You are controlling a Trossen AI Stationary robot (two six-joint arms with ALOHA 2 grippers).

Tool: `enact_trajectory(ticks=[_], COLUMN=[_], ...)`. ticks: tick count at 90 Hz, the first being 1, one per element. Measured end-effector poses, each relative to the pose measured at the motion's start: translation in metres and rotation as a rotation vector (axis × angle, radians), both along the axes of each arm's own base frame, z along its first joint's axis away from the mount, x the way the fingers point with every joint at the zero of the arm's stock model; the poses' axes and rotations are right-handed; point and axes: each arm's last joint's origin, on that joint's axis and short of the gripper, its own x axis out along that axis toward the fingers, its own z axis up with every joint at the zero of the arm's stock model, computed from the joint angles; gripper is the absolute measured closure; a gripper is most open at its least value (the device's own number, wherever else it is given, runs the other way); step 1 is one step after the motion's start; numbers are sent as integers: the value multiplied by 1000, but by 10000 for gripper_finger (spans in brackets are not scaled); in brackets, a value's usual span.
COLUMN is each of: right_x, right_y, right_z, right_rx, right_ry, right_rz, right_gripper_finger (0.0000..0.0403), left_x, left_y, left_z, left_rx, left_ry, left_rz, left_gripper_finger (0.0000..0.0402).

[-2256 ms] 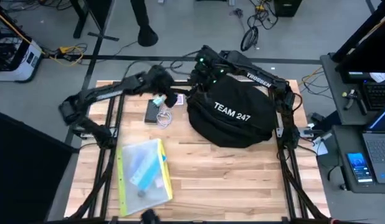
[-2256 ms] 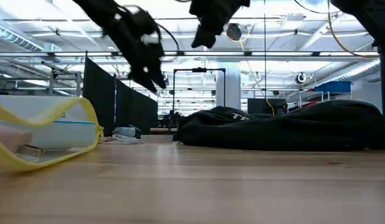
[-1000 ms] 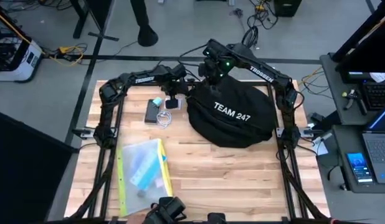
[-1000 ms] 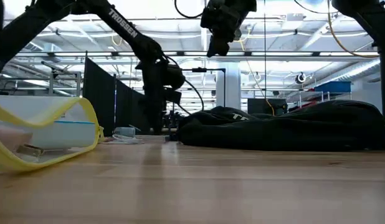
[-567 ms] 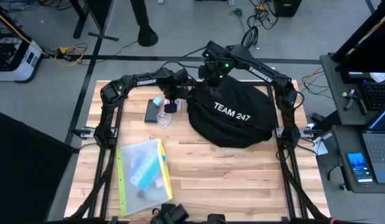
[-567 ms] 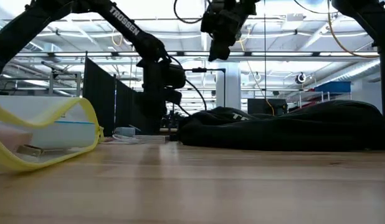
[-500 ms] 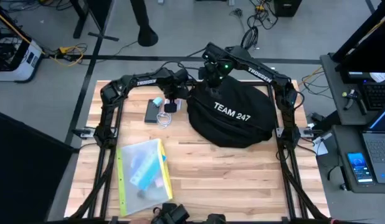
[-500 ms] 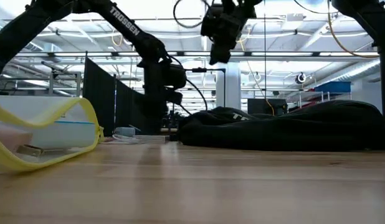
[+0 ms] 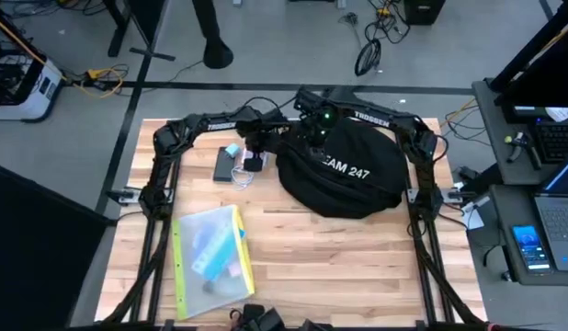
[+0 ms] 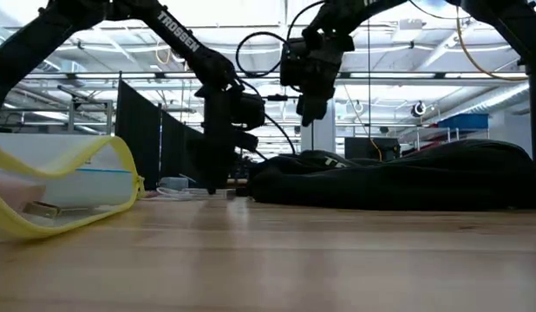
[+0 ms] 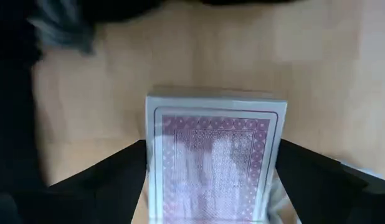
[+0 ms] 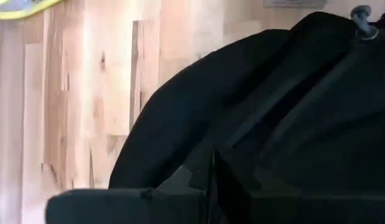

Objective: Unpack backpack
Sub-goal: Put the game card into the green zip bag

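Note:
The black backpack [image 9: 348, 175] with white "TEAM 247" lettering lies flat on the wooden table, toward the far right; it also shows in the low view [image 10: 407, 178]. A card box [image 11: 214, 155] with a purple patterned face lies on the table just left of the backpack. My left gripper [image 9: 254, 158] is down at the table over this box, shut on it. My right gripper [image 10: 306, 114] hangs shut, pointing down, a little above the backpack's far left part [image 12: 242, 93], touching nothing I can see. My left gripper pinches the card box between its two fingers, one on each long side [image 11: 156, 174]. The fingers come from above, pointing down. The box lies flat on the table, patterned face up.
A black flat box [image 9: 223, 164], a small teal thing [image 9: 232, 149] and a white cable [image 9: 242, 175] lie left of the card box. A clear pouch with a yellow edge [image 9: 210, 250] lies near the left front. The table's middle and near right show bare wood.
My right gripper has gone down toward the backpack's far left part, staying shut. My left gripper, which came down earlier from high over the far left, has kept low at the card box beside the backpack. The backpack has not moved.

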Motion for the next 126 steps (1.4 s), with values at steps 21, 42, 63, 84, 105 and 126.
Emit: enact_trajectory(ticks=[21,42,63,84,105,126], right_x=[3,3,4,2,-20,-62], right_y=[0,0,2,2,-5,-7], right_z=[2,2,2,2,28,70], right_rx=[-18,-15,-12,-4,-32,-85], right_ry=[-29,-26,-25,-9,-42,-142], right_rz=[3,-3,-4,-16,-60,-145], right_gripper_finger=[403,403,403,403,403,403], left_x=[9,12,12,16,25,22], left_y=[-11,-15,-18,-22,-18,-24], left_z=[-20,-23,-24,-21,23,89], left_rx=[-6,12,14,45,65,75], left_ry=[63,82,94,125,53,-197], left_rz=[-9,-1,14,22,60,116], left_gripper_finger=[82,100,117,117,117,117])
